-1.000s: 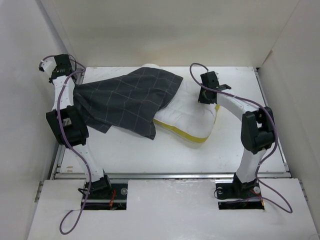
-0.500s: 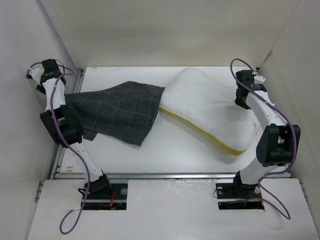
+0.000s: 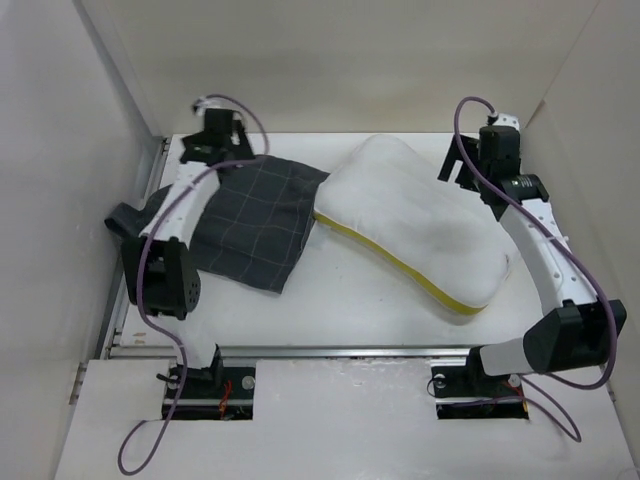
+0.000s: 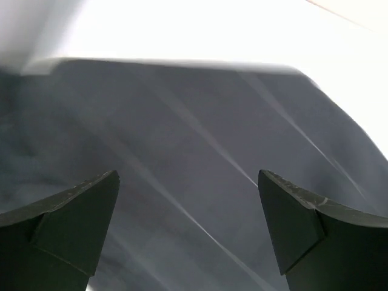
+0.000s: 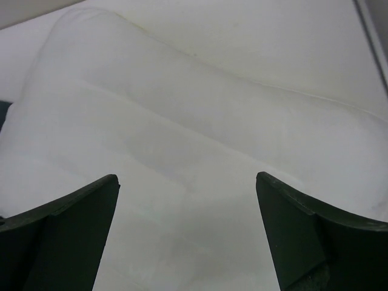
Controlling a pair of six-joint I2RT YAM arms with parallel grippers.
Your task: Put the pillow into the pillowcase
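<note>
I see the plump white rectangular pillow [image 3: 420, 220], yellow-piped, lying outside the case, spread under and ahead of my right gripper [image 5: 187, 182], whose fingers stand wide apart, gripping nothing. The charcoal grid-patterned cloth pillowcase [image 3: 255, 215] lies flat beneath my left gripper [image 4: 188, 182], its fingers likewise spread and empty.

Charcoal grid-checked pillowcase [image 3: 255, 215], white pillow [image 3: 420, 225]

Top view's bright and even, soft shadows on the counter [image 3: 350, 300]. Left wrist's blurry, pillowcase [image 4: 200, 182] grid smeared, top blown out. Right wrist's pillow [image 5: 200, 151] looks washed-out.
</note>
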